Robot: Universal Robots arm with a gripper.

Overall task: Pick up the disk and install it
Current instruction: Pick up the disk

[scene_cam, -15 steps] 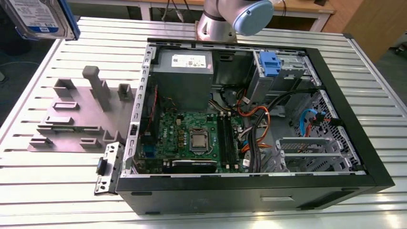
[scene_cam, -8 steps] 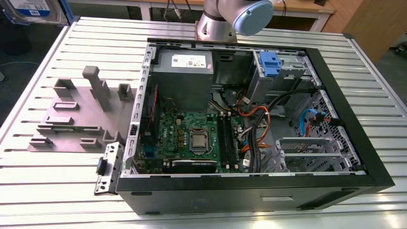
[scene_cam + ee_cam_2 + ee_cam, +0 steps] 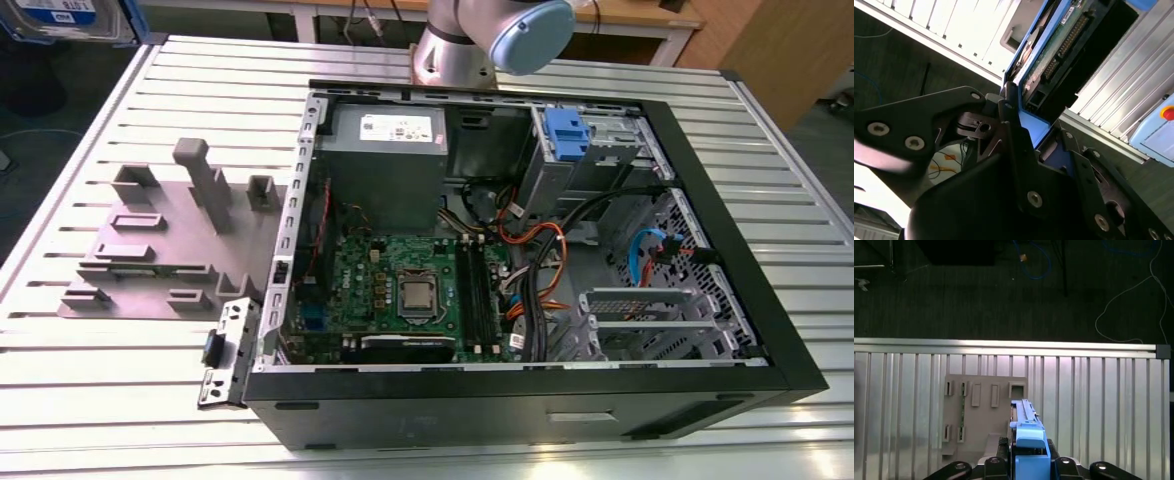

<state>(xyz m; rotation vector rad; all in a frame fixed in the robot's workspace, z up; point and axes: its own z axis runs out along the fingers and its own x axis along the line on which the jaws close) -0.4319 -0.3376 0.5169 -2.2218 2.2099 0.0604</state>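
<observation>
The disk [image 3: 1026, 432] stands on edge between my gripper's [image 3: 1029, 462] black fingers [image 3: 995, 463], and its blue carrier frame faces the first wrist camera. In the second wrist view the disk [image 3: 1054, 47] shows its green circuit board and connector row inside the blue frame, with the gripper [image 3: 1041, 140] shut on its lower end. In the first wrist view it hangs over the slatted metal table [image 3: 1094, 405], in front of a grey holder plate [image 3: 979, 410]. The open computer case [image 3: 534, 250] lies on the table in the exterior view.
In the exterior view, a grey holder plate [image 3: 160, 240] with upright posts sits to the left of the case. Inside the case are a grey power supply box [image 3: 387, 150], a motherboard [image 3: 400, 290], loose cables [image 3: 547, 250] and a blue clip [image 3: 567, 135] at a drive bay. The arm's joint [image 3: 494, 35] stands behind the case.
</observation>
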